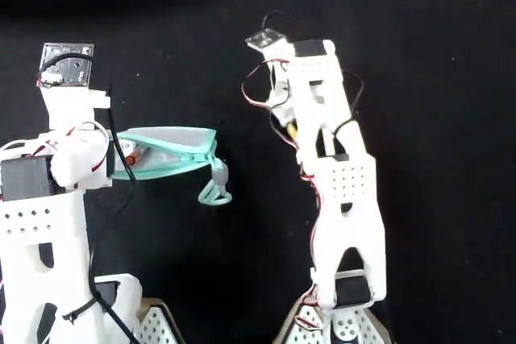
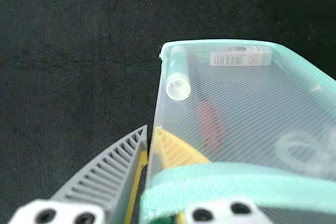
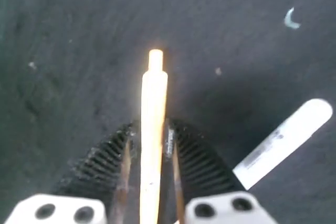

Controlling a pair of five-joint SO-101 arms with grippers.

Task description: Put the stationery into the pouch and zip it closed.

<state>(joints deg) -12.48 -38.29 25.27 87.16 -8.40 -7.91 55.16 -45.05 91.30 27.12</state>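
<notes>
Left gripper (image 2: 151,136) is shut on 1 wall of the pouch (image 2: 236,108): grey finger (image 2: 113,169) on the outside, the yellow one seen through the clear plastic. Pinching the edge like this probably keeps the pouch steady and its mouth reachable for loading. Just past the left gripper's tips, inside the pouch, sit a white tube (image 2: 177,80) and a red item (image 2: 210,121), so some stationery is already in. The teal zip tape (image 2: 226,182) runs right beside the left gripper; how far it is unzipped, cannot tell. In the high view the pouch stretches away from the left gripper toward the other arm, with the zip pull (image 1: 215,191) dangling at the far end, well apart from the clamp and free to be grabbed.

Right gripper (image 3: 152,129) is narrow, holding an orange pen (image 3: 154,87) by the barrel. The pen's end sticks out ahead of the fingers – likely so a free end can lead into the pouch. A white stick (image 3: 283,140) lies on the surface (image 3: 63,35) just beside the right gripper, untouched – looks like 1 more piece to load. The pouch is well apart from the right gripper, so the step in hand seems to be bringing the pen over; zipping is not yet due.
</notes>
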